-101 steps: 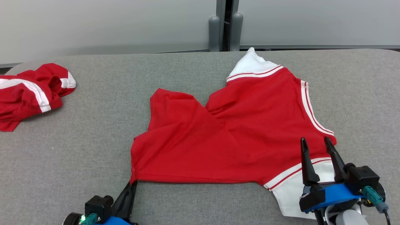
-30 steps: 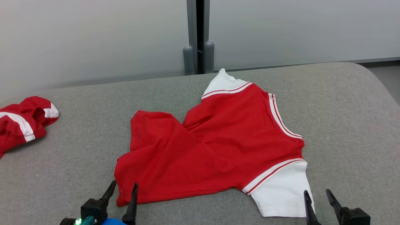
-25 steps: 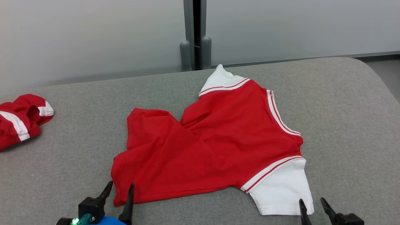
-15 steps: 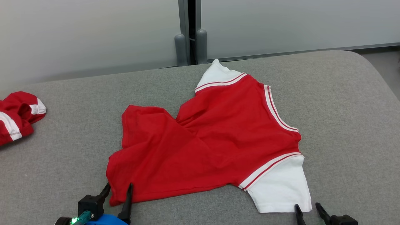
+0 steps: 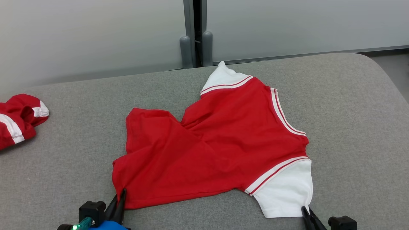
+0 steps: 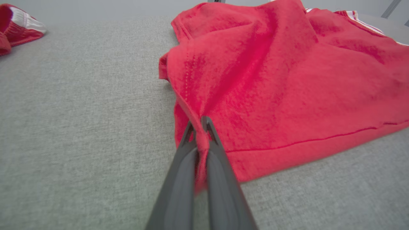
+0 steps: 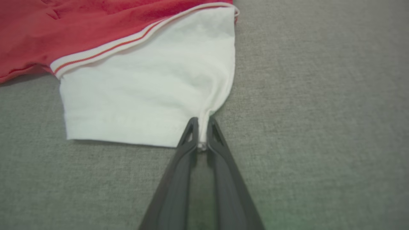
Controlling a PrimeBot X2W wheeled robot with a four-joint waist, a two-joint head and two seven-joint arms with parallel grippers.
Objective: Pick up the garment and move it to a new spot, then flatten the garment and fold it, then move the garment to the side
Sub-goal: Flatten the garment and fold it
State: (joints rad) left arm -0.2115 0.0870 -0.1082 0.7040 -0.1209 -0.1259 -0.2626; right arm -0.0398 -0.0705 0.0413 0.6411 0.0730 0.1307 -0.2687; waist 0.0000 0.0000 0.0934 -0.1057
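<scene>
The garment (image 5: 217, 143) is a red shirt with white sleeves and red-white stripes, spread on the grey table (image 5: 351, 127) with a crease across its middle. My left gripper (image 5: 120, 194) is shut on the garment's near left red corner; the left wrist view shows red cloth (image 6: 255, 80) bunched between the fingers (image 6: 179, 166). My right gripper (image 5: 305, 210) is shut on the near right corner of the white sleeve (image 5: 286, 191); in the right wrist view the sleeve (image 7: 147, 95) puckers into the closed fingertips (image 7: 201, 123).
A second red and white garment (image 5: 17, 118) lies crumpled at the table's far left. Beyond the table's back edge stand two grey posts (image 5: 195, 48) against a pale wall. Bare grey surface lies to the right of the garment.
Both grippers were open beside the garment's near corners; now each has shut on its corner, pinching the cloth. The camera shifted slightly.
</scene>
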